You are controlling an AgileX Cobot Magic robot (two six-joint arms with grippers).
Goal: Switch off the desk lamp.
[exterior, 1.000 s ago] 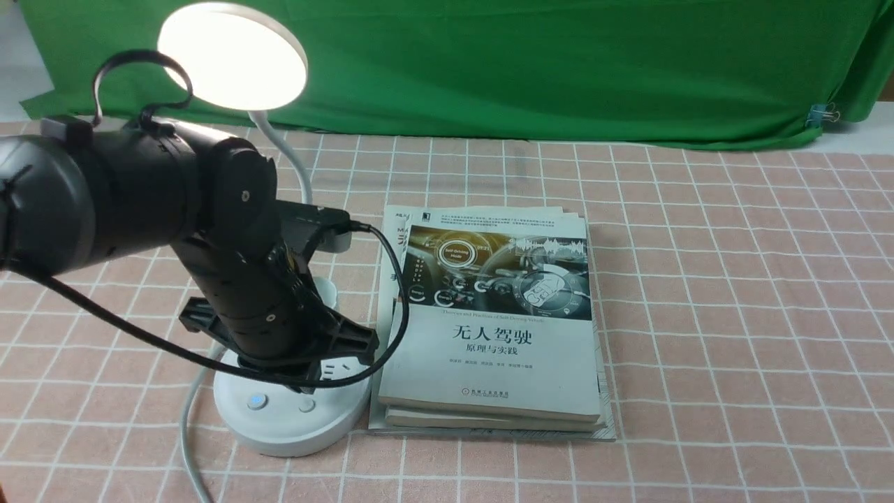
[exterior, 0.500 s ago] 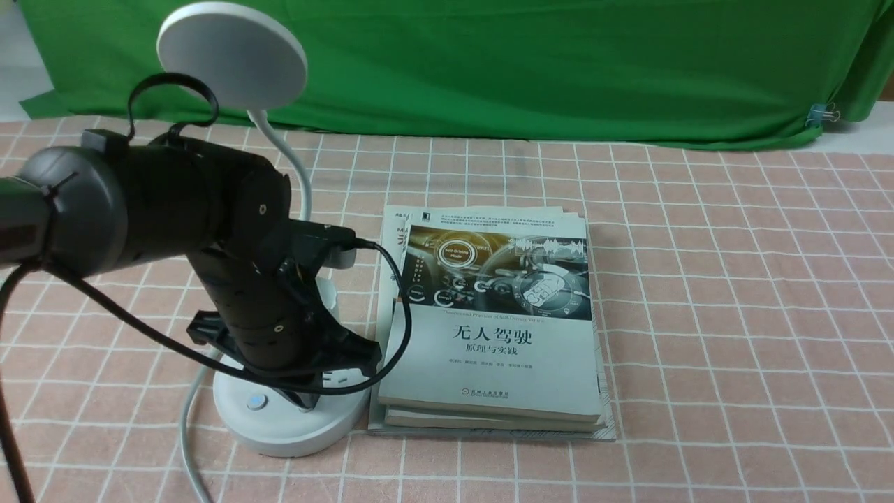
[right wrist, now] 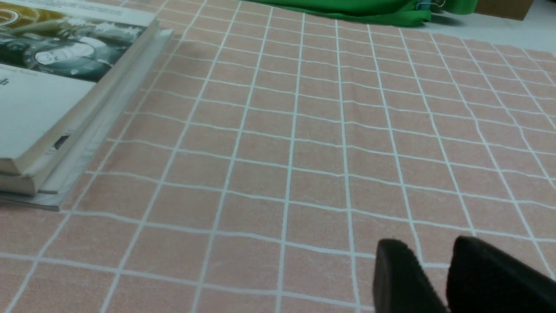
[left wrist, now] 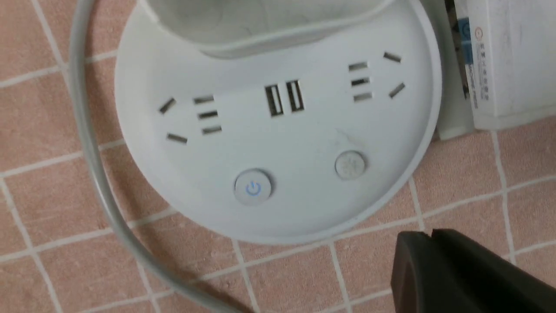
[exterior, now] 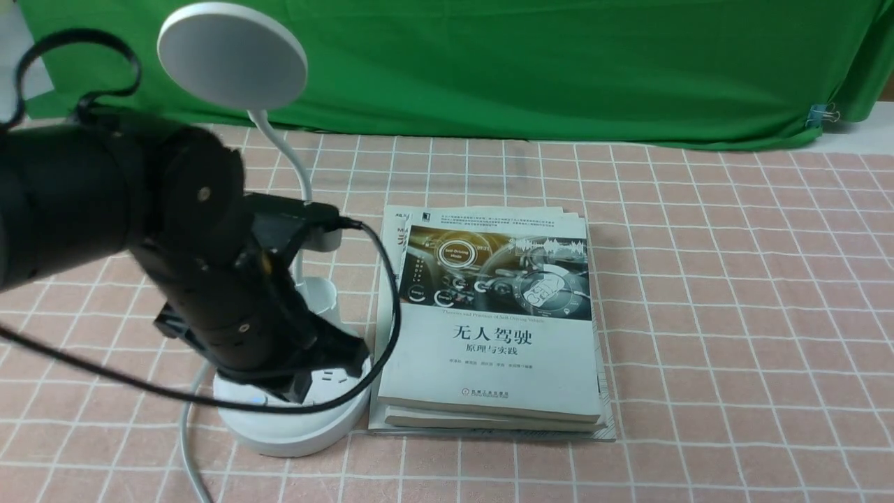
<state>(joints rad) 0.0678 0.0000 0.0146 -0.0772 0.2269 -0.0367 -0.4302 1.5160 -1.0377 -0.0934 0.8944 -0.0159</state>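
Observation:
The white desk lamp stands at the left of the table, its round disc head [exterior: 232, 54] dark on a bent neck. Its round base [exterior: 293, 429] fills the left wrist view [left wrist: 304, 130], with sockets, a power button [left wrist: 253, 188] showing a blue mark, and a second button [left wrist: 350, 164]. My left gripper [left wrist: 431, 234] is shut and empty, held above the base's front edge, clear of both buttons. In the front view the left arm [exterior: 209, 279] hides most of the base. My right gripper [right wrist: 428, 252] is slightly open and empty over bare tablecloth.
A stack of books [exterior: 489, 321] lies right beside the lamp base, also in the right wrist view [right wrist: 52, 87]. The lamp's grey cord [exterior: 187, 433] runs off the front table edge. A green cloth [exterior: 524, 63] hangs at the back.
The lamp head was lit one second ago and is now dark. My left gripper came down onto the base's buttons, then rose and drew back toward the left.

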